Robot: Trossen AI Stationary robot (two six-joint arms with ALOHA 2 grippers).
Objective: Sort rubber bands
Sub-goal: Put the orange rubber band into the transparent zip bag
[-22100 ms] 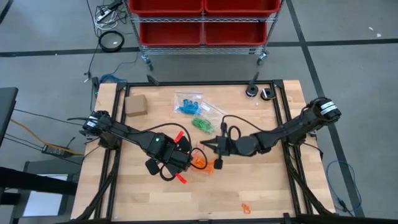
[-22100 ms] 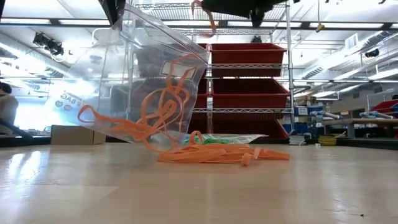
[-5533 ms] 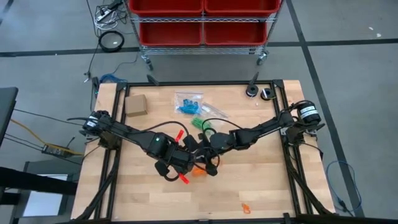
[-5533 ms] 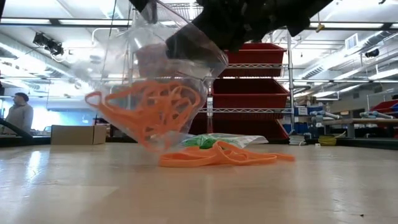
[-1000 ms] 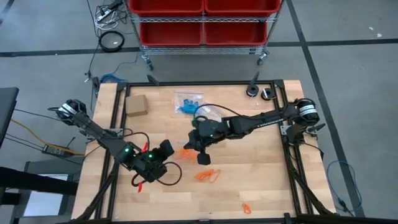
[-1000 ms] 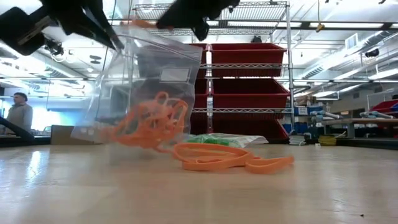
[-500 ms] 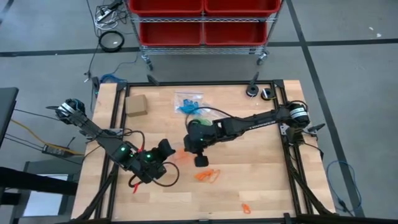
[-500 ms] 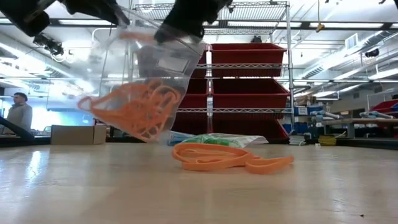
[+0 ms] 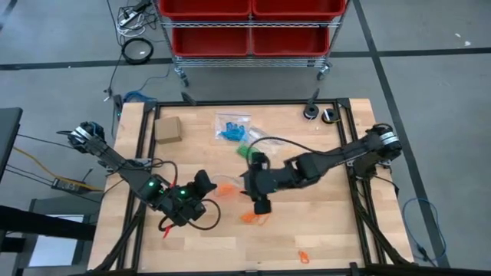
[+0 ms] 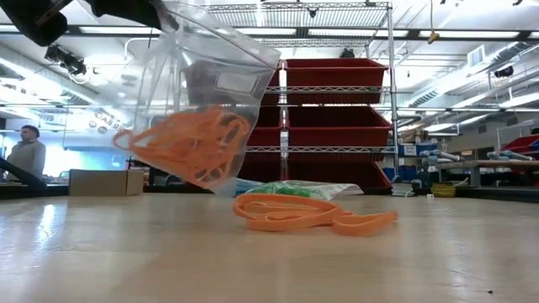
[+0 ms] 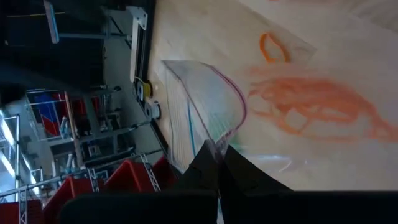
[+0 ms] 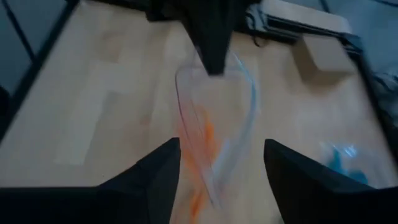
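A clear zip bag [image 10: 198,93] holding several orange rubber bands [image 10: 187,143] hangs from my left gripper [image 9: 202,184], which is shut on the bag's rim left of the table's middle. My right gripper [image 9: 259,201] stands open just right of the bag, with the bag's open mouth [image 12: 214,118] ahead of its fingers, apart from them. A few loose orange bands [image 9: 253,217] lie flat on the table near my right gripper, and one more [image 9: 304,257] lies by the near edge. My left gripper pinches the bag's top rim [image 11: 210,144] between its two shut fingers, at one side of the open mouth. The bag hangs below the fingers, tilted, its mouth gaping toward my right gripper. In the low view its bottom [image 10: 221,187] looks clear of the table.
A bag of blue bands [image 9: 232,126] and a bag of green bands [image 9: 247,150] lie flat at the far middle. A tan cardboard box [image 9: 167,129] sits at the far left. Two small round objects [image 9: 321,113] stand at the far right. Red bins [image 10: 337,84] fill a rack behind the table.
My right gripper has opened, let go of an orange band and drawn back toward the table's right and near edges. The bag, held only by my left gripper, still hangs tilted, its bands bunched low inside.
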